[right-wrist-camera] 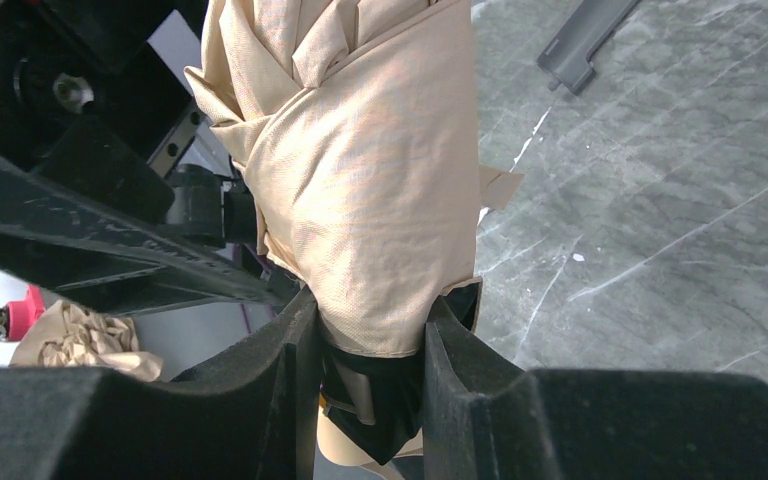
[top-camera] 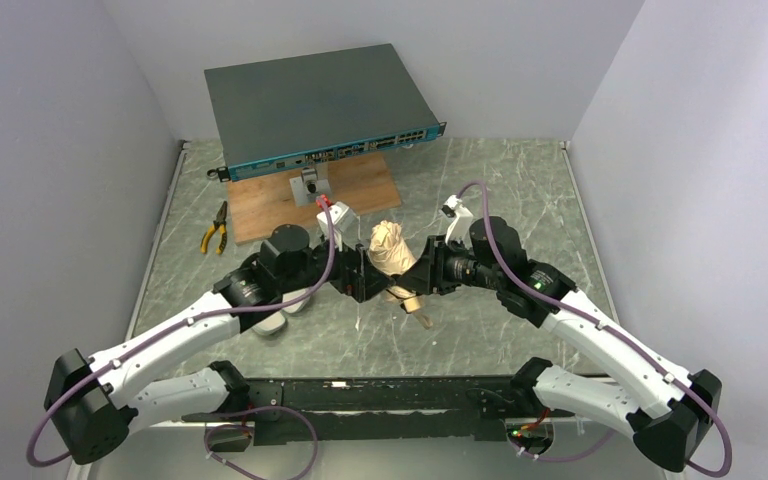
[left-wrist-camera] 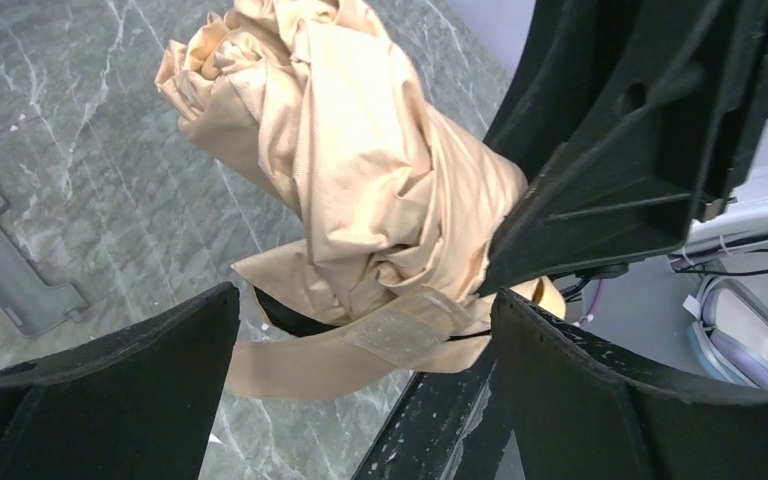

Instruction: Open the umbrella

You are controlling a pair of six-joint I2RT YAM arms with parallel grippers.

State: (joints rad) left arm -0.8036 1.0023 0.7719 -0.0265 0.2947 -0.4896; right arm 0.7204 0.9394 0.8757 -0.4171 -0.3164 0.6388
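The left arm (top-camera: pixel 180 330) and right arm (top-camera: pixel 600 330) lean in together. The right gripper (right-wrist-camera: pixel 365 320) pinches the one umbrella (right-wrist-camera: pixel 360 170); the left gripper (left-wrist-camera: pixel 365 310) is spread wide near it.

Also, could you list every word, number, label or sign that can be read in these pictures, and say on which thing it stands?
No text can be read in any view.
On the flat grey box: tiny marks along its front strip, too small to read.
On the umbrella: plain cloth, no print shows.
On the pliers and the wooden board: no writing shows.
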